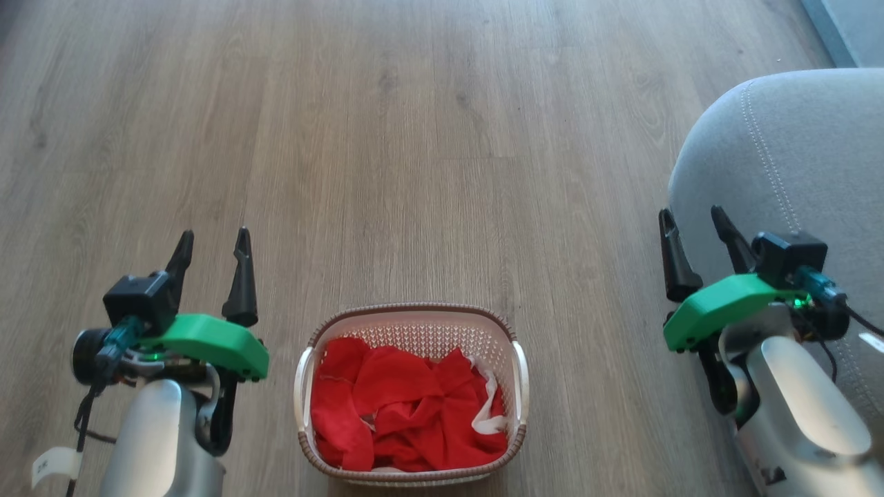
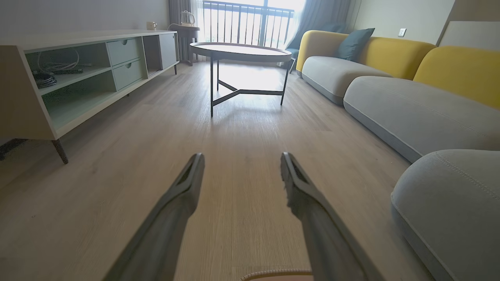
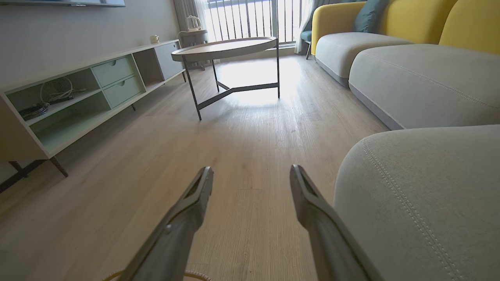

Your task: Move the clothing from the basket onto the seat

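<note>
Step in hand: we judge the task is at its very start. Nothing has been lifted yet, and the first reach into the basket is not begun.
Next move: we think one arm must swing inward and tip down over the basket, then close on a fold near the top of the heap. It should take a single garment if it can, since the pieces lie tangled.
Floor (image 1: 414, 138): pale wood planks run across most of the head view.
Seat (image 1: 794, 152): we see the grey cushion with its double stitch line at the right edge of the frame, from the upper right down. Nothing red lies on the part we can see.
Basket (image 1: 414, 308): it stands on the floor at the bottom centre, well apart from the seat.
Clothing (image 1: 407, 407): a crumpled red heap with a white strip on its right side, all of it inside the basket.
Left gripper (image 1: 214, 238): at the lower left, its fingers are spread wide and hold nothing.
Right gripper (image 1: 691, 215): at the right, just beside the seat's curved edge, it is likewise spread wide and empty.
Clothing to grippers: the heap lies between the two grippers and lower in the frame. Neither gripper touches it, and both point up the frame past the basket.
</note>
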